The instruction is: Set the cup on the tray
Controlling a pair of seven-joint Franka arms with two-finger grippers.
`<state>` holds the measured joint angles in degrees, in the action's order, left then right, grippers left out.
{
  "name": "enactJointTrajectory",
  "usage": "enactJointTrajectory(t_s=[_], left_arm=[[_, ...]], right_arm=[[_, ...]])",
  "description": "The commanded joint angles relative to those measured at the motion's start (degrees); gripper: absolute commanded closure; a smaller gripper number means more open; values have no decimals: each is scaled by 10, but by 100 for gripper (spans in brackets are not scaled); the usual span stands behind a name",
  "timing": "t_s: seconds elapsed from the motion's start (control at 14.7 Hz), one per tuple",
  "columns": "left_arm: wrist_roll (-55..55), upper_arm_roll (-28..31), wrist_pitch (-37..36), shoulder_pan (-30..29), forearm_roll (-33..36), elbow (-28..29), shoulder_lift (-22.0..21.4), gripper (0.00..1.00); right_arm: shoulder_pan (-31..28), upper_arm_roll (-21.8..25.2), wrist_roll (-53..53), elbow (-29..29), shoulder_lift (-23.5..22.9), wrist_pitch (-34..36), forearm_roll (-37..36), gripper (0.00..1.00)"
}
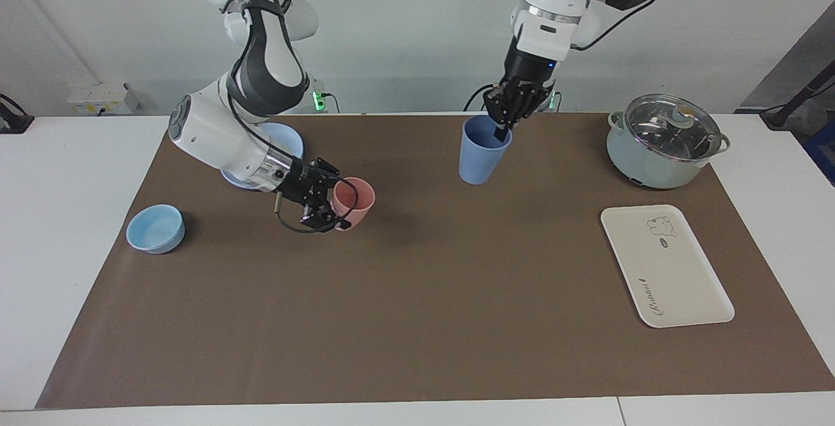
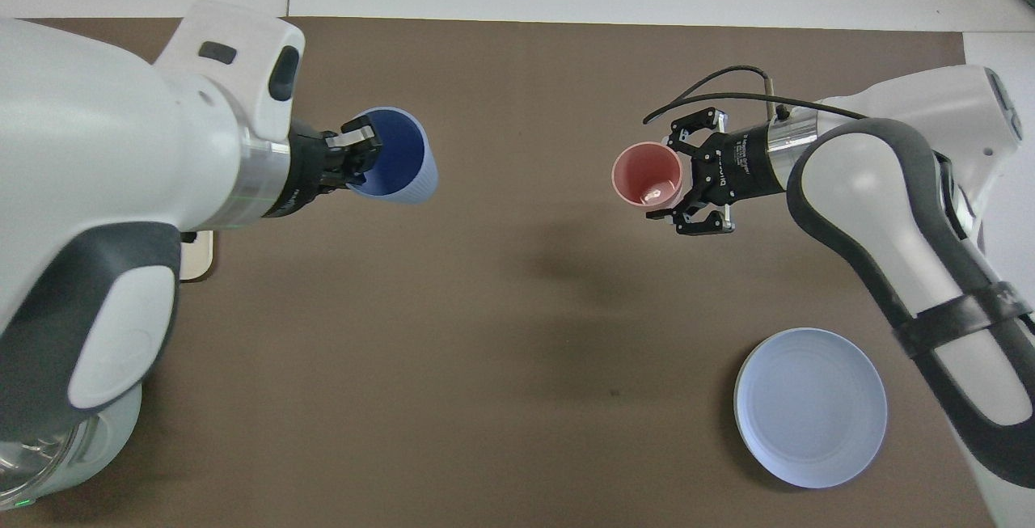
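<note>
From across the table, the small periwinkle-blue ribbed plastic cup (image 1: 481, 158) hangs upper centre of the frame over the brown mat (image 1: 430, 295), pinched at its rim by the left gripper (image 1: 503, 127). The flat cream rectangular tray (image 1: 665, 266) with rounded corners lies lower right – a bear drawing and script on it. The right gripper (image 1: 334, 207) clasps a smooth pink cup (image 1: 353, 203) at centre left. From above, the blue tumbler (image 2: 394, 156) sits upper left, its mouth dark and tapered; the pink one (image 2: 647, 175) upper right.
</note>
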<state>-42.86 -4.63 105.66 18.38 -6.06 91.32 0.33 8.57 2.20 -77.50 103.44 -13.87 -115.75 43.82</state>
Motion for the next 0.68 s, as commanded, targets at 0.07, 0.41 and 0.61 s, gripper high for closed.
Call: enactJointTrajectory(t_s=[0.07, 0.41, 0.61], left_arm=[[208, -4, 49, -131, -32, 156, -79, 100], [407, -3, 144, -265, -49, 221, -39, 100], [485, -3, 190, -325, -78, 218, 16, 100]], right_arm=[[-69, -6, 86, 10, -27, 0, 45, 100], [-175, -7, 242, 4, -86, 79, 119, 100], [-222, -7, 291, -1, -112, 120, 130, 100]])
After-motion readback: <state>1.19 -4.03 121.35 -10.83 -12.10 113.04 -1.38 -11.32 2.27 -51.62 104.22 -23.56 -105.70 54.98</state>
